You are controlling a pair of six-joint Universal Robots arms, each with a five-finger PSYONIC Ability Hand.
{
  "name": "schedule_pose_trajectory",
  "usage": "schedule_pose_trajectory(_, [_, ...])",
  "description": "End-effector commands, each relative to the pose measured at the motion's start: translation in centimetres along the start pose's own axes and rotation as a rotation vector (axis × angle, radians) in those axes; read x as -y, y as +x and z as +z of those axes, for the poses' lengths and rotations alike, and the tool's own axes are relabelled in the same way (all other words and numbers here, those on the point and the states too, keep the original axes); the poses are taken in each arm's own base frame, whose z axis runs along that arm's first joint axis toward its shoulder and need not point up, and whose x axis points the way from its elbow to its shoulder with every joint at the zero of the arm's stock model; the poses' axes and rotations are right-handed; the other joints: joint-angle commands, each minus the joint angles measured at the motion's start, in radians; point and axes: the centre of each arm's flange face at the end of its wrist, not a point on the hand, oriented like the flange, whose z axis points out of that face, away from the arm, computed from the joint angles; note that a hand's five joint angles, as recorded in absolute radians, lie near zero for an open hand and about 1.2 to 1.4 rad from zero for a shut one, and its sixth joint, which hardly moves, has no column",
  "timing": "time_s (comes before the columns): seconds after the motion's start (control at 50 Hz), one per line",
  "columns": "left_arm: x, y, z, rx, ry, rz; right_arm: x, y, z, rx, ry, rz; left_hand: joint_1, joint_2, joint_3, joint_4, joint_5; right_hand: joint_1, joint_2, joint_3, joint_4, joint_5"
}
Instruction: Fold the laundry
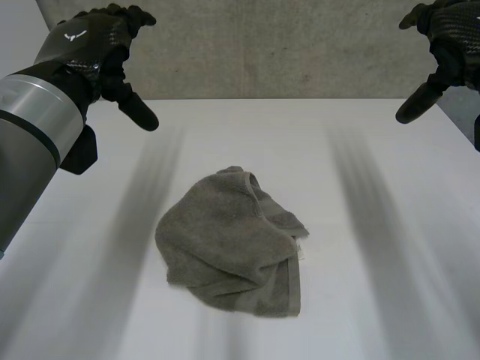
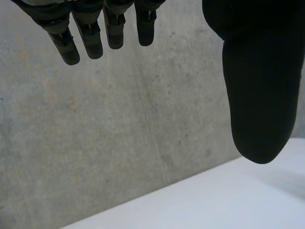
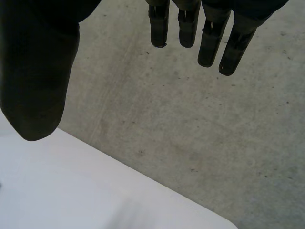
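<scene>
Towel (image 1: 232, 244) lies crumpled mid-table (image 1: 390, 300); soft, light, limp | our left hand (image 1: 97, 45) and right hand (image 1: 442, 45) hover spread, empty | we'd pinch its hemmed corners

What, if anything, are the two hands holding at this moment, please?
Nothing: the left hand and right hand hover open, apart from the crumpled towel on the table.

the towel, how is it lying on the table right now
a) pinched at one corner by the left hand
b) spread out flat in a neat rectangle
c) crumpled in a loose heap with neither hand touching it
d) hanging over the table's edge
c: the grey towel sits bunched in a heap in the middle of the white table, while the left hand and the right hand are raised near the far edge, fingers relaxed, holding nothing.
</scene>
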Motion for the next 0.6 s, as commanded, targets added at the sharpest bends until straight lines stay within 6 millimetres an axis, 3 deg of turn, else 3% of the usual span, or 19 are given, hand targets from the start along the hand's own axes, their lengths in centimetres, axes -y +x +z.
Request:
schedule_pose_trajectory(0.02, [-0.2, -0.3, 0.1, 0.007, -0.031, 0.004, -0.3, 0.1, 0.2, -0.029, -0.006, -0.012, 0.005, 0.009, 0.008, 0.009, -0.025, -0.057, -0.071, -0.066, -0.081, -0.061])
schedule_pose_trajectory(0.36, [-0.9, -0.2, 0.3, -0.003, -0.041, 0.019, -0.9, 0.0, 0.4, 0.000, -0.026, -0.018, 0.028, 0.032, 0.032, 0.033, -0.001, -0.057, -0.071, -0.066, -0.081, -0.061])
schedule_pose_trajectory(0.4, [-1.5, -0.1, 1.0, -0.011, -0.047, 0.021, -1.2, -0.2, 0.3, 0.017, -0.038, -0.013, 0.028, 0.032, 0.032, 0.033, -0.001, -0.057, -0.071, -0.066, -0.081, -0.061])
schedule_pose_trajectory(0.44, [-3.2, 0.6, 3.0, -0.072, -0.051, 0.028, -1.9, -0.4, 0.3, 0.036, -0.059, -0.007, 0.063, 0.067, 0.066, 0.068, 0.034, -0.057, -0.071, -0.066, -0.081, -0.061])
schedule_pose_trajectory(0.52, [-4.9, 1.5, 4.4, -0.158, -0.056, 0.068, -4.9, -1.4, -0.5, 0.108, -0.155, 0.011, 0.087, 0.091, 0.090, 0.091, 0.058, -0.057, -0.071, -0.066, -0.081, -0.061])
schedule_pose_trajectory(0.56, [-7.5, 2.6, 5.6, -0.251, -0.086, 0.142, -6.0, -1.8, -0.8, 0.126, -0.193, 0.033, 0.131, 0.135, 0.134, 0.135, 0.102, -0.057, -0.071, -0.066, -0.081, -0.061])
schedule_pose_trajectory(0.58, [-7.5, 2.6, 5.6, -0.251, -0.086, 0.142, -7.3, -2.1, -1.2, 0.137, -0.236, 0.064, 0.131, 0.135, 0.134, 0.136, 0.102, -0.057, -0.071, -0.066, -0.081, -0.061])
schedule_pose_trajectory(0.6, [-8.7, 3.0, 5.9, -0.291, -0.102, 0.189, -7.3, -2.1, -1.2, 0.138, -0.236, 0.064, 0.134, 0.138, 0.137, 0.138, 0.105, -0.057, -0.071, -0.066, -0.081, -0.061])
